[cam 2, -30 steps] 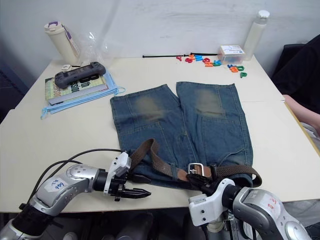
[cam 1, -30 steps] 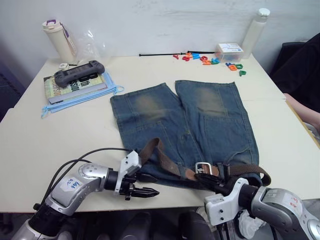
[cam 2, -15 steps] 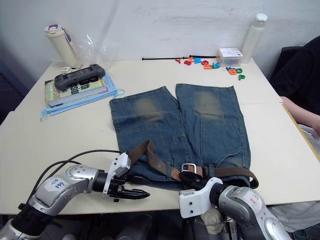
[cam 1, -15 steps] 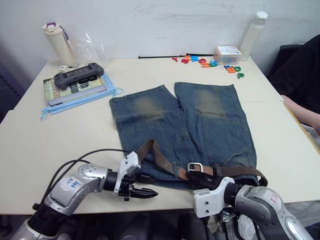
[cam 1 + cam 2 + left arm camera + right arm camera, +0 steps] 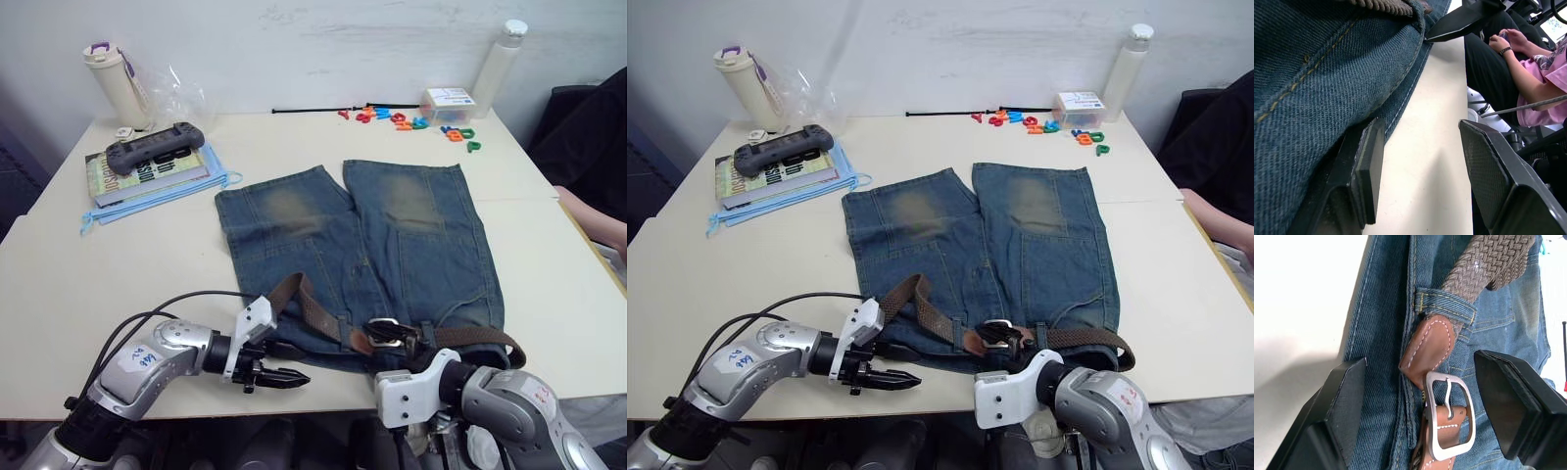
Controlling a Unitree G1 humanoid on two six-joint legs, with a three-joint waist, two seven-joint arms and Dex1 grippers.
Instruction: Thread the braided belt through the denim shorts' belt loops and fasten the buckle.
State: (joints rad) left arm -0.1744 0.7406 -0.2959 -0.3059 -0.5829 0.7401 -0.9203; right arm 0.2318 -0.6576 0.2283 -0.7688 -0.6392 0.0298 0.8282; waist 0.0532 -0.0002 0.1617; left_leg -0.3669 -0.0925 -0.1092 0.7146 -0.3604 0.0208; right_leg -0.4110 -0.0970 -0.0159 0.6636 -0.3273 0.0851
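Lying flat on the cream table [image 5: 118, 284], the denim shorts [image 5: 392, 245] are spreading their legs toward the far wall, with the waistband running along the near edge where your two arms are working. The braided belt [image 5: 313, 311] is sitting across that waistband: one stretch is arching up off the denim on the left-hand side, and the rest is running right toward the shorts' far hip, where it is curling back on itself.

Your right gripper [image 5: 1420, 396] is hovering with its two black fingers spread wide, straddling the belt's fastening point without touching it. Between those fingers, the buckle [image 5: 1448, 415] is resting on the denim, its prong lying across the silver frame. A tan leather belt end [image 5: 1426, 348] is poking out from under one of the belt loops [image 5: 1444, 303], its tip touching the buckle's frame, while the woven strap is entering that loop from the other side.

Your left gripper [image 5: 276, 375] is sitting low at the table's near edge, just beside the shorts' left corner. In the left wrist view its fingers are standing apart, one pad [image 5: 1371, 171] pressing against the denim hem and the other over bare table, gripping nothing.

A person in a pink top [image 5: 1542, 93] is sitting beyond the table's right end.
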